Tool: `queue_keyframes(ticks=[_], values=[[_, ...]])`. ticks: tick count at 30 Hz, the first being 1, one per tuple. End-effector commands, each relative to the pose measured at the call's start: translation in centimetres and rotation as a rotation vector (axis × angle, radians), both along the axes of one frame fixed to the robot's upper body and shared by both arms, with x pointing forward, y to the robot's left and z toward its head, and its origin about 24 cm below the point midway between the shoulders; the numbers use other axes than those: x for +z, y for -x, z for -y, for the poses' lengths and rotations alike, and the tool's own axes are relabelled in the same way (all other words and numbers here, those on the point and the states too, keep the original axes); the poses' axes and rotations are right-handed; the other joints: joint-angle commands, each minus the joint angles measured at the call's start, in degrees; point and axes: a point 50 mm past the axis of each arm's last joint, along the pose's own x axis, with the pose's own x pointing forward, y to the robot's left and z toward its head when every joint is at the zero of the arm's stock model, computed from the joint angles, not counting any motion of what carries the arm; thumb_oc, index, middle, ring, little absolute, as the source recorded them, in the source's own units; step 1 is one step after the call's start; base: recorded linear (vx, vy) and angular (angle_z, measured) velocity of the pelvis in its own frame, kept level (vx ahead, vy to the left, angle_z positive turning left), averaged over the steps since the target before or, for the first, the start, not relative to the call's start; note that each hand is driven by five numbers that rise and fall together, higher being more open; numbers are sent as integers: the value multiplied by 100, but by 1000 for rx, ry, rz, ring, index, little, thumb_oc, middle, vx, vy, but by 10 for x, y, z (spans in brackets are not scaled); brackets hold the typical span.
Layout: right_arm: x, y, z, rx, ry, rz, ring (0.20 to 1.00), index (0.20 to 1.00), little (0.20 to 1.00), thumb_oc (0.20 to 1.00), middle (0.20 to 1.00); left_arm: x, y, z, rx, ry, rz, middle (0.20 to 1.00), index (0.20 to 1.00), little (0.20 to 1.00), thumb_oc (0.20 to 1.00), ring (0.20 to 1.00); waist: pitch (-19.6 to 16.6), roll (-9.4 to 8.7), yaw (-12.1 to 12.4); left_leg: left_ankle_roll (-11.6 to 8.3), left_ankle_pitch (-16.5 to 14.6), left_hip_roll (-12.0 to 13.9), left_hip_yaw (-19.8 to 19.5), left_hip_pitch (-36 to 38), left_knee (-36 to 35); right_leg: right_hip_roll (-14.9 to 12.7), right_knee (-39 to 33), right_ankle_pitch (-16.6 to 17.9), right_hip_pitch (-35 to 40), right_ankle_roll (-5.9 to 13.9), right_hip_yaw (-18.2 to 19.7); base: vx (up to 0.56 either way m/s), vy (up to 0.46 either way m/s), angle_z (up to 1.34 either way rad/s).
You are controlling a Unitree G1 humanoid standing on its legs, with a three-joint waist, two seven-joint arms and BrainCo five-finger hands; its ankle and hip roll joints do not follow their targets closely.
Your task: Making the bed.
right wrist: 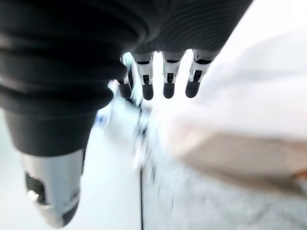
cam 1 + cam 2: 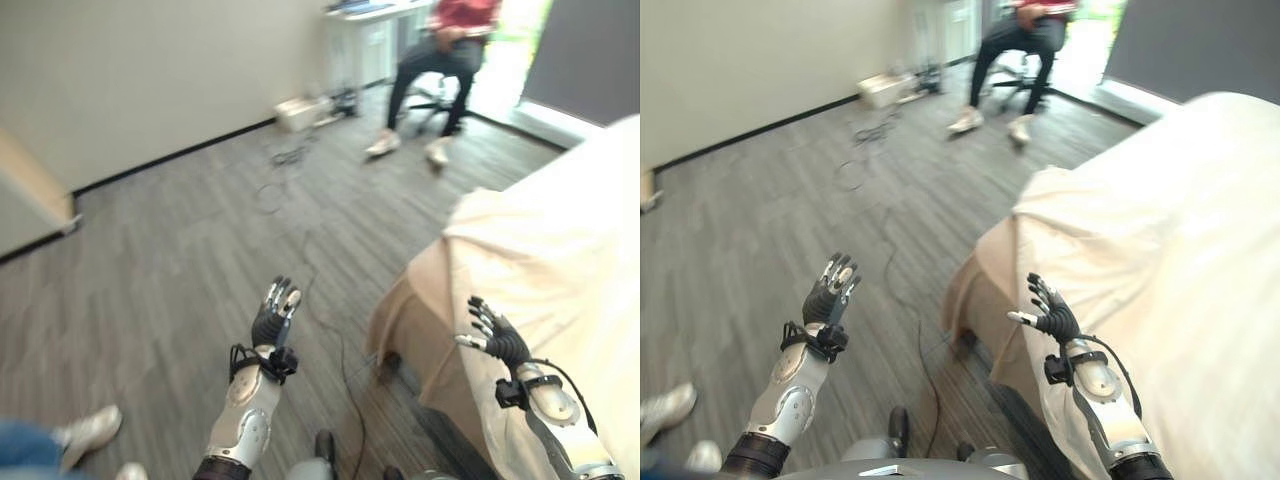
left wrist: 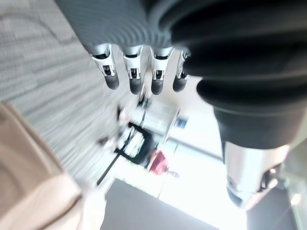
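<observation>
Both hands, left hand (image 2: 273, 318) and right hand (image 2: 1051, 315), hover wide and empty beside the cream-sheeted bed (image 2: 1160, 250); a seated person (image 2: 440, 50) waits across grey wood-plank floor (image 2: 180, 250).

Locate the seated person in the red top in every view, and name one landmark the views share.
Left eye: seated person, top edge, right of centre.
Right eye: top edge, centre.
Left wrist: small red shape mid-frame.
Right wrist: cannot make it out.
Shared landmark: cream bed cover.
</observation>
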Motion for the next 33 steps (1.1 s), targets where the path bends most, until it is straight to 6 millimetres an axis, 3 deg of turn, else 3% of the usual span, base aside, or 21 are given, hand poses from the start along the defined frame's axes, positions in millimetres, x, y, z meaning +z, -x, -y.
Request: queue_keyframes(ticks=[1, 4, 6, 7, 8, 10, 11, 13, 14, 15, 16, 19, 20, 22, 23, 24, 28, 33], values=[[21, -9, -4, 36, -91, 116, 1000, 1000, 1000, 1000, 1000, 23, 3, -15, 30, -46, 134, 1000, 1000, 1000, 1000, 1000, -165, -91, 287, -314, 555, 89, -471, -71, 561, 148, 246, 424, -387, 688, 80, 268, 305, -257], [21, -8, 0, 23, -86, 112, 1000, 1000, 1000, 1000, 1000, 23, 3, -14, 18, -50, 136, 1000, 1000, 1000, 1000, 1000, -213, 5, 182, -348, 595, 172, -466, 58, 119, 173, 247, 461, -488, 784, 414, 97, 242, -186], [18, -6, 2, -6, -111, 104, 1000, 1000, 1000, 1000, 1000, 22, 3, -11, -5, -52, 133, 1000, 1000, 1000, 1000, 1000, -261, 47, 67, -267, 643, 249, -68, 190, -273, 83, 194, 570, -604, 892, 559, 120, 463, -134], [15, -5, -1, -29, -162, 95, 1000, 1000, 1000, 1000, 1000, 26, 3, -13, -13, -75, 148, 1000, 1000, 1000, 1000, 1000, -249, 26, 35, -139, 555, 179, 295, 260, -311, -109, 219, 698, -710, 1142, 744, 127, 527, -133], [16, -7, -6, -27, -201, 101, 1000, 1000, 1000, 1000, 1000, 29, 3, -14, -11, -82, 161, 1000, 1000, 1000, 1000, 1000, -228, 9, 45, -77, 502, 161, 508, 300, -338, -146, 307, 754, -799, 1231, 799, 93, 390, -148], [14, -7, -11, -13, -230, 99, 1000, 1000, 1000, 1000, 1000, 31, 3, -16, -11, -93, 168, 1000, 1000, 1000, 1000, 1000, -173, 8, 80, 16, 452, 153, 733, 351, -375, -166, 496, 814, -969, 1314, 768, 6, 264, -112], [14, -10, -21, 35, -212, 96, 1000, 1000, 1000, 1000, 1000, 34, 0, -20, -2, -123, 171, 1000, 1000, 1000, 1000, 1000, -58, 13, 188, 146, 377, 156, 1162, 461, -473, -305, 790, 1057, -1404, 1403, 209, -46, 413, -119], [13, -10, -32, 69, -213, 93, 1000, 1000, 1000, 1000, 1000, 31, 0, -27, 37, -137, 151, 1000, 1000, 1000, 1000, 1000, 62, 83, 382, 204, 287, 204, 1641, 628, -503, -777, 823, 1060, -1731, 1177, -1632, -75, 303, -131], [13, -10, -32, 70, -213, 93, 1000, 1000, 1000, 1000, 1000, 31, 0, -27, 38, -138, 152, 1000, 1000, 1000, 1000, 1000, 50, 80, 368, 202, 303, 199, 1628, 603, -505, -785, 811, 1077, -1744, 1178, -1643, -102, 245, -166], [10, -8, -40, 103, -228, 77, 1000, 1000, 1000, 1000, 1000, 29, 1, -30, 52, -145, 135, 1000, 1000, 1000, 1000, 1000, 83, 150, 482, 224, 295, 219, 1879, 682, -563, -833, 1087, 894, -1839, 1054, -2525, -116, 287, -183], [2, -3, -45, 158, -203, 34, 1000, 1000, 1000, 1000, 1000, 24, 4, -29, 28, -146, 111, 1000, 1000, 1000, 1000, 1000, 75, 203, 520, 257, 295, 221, 2211, 729, -604, -857, 1370, 723, -1792, 1040, -3083, -115, 288, -153], [0, 0, -46, 185, -190, 17, 1000, 1000, 1000, 1000, 1000, 19, 9, -25, 3, -137, 95, 1000, 1000, 1000, 1000, 1000, 26, 245, 500, 278, 328, 200, 2398, 739, -606, -747, 1595, 629, -1715, 1033, -3153, -18, 165, -89], [0, 1, -46, 198, -188, 13, 1000, 1000, 1000, 1000, 1000, 17, 11, -21, -12, -121, 88, 1000, 1000, 1000, 1000, 1000, -25, 238, 432, 278, 310, 188, 2494, 786, -617, -680, 1515, 589, -1600, 1018, -3011, 28, 33, -62], [1, 1, -46, 203, -193, 17, 1000, 1000, 1000, 1000, 1000, 14, 12, -19, -18, -108, 81, 1000, 1000, 1000, 1000, 1000, -56, 211, 427, 270, 282, 169, 2571, 814, -614, -653, 1249, 544, -1415, 976, -3004, 30, 7, -44], [3, 1, -49, 211, -198, 28, 1000, 1000, 1000, 1000, 1000, 13, 13, -16, -29, -99, 76, 1000, 1000, 1000, 1000, 1000, -135, 127, 474, 238, 238, 123, 2770, 813, -596, -732, 653, 519, -1149, 882, -3310, 24, -21, -44], [3, 1, -49, 211, -199, 27, 1000, 1000, 1000, 1000, 1000, 13, 13, -16, -29, -99, 76, 1000, 1000, 1000, 1000, 1000, -129, 126, 471, 237, 235, 124, 2767, 822, -593, -730, 623, 531, -1123, 882, -3316, 26, -30, -46], [8, -1, -52, 236, -211, 43, 1000, 1000, 1000, 1000, 1000, 10, 17, -10, -34, -46, 67, 1000, 1000, 1000, 1000, 1000, -221, 25, 482, 195, 236, 156, 2893, 852, -620, -555, 45, 569, -813, 834, -3011, 69, -103, -25], [6, 1, -42, 197, -190, 35, 1000, 1000, 1000, 1000, 1000, 10, 11, -1, -76, -46, 75, 1000, 1000, 1000, 1000, 1000, -86, -43, 389, 63, 105, 187, 2938, 585, 110, -618, 40, 556, -737, 774, -3105, 8, -75, 0]])
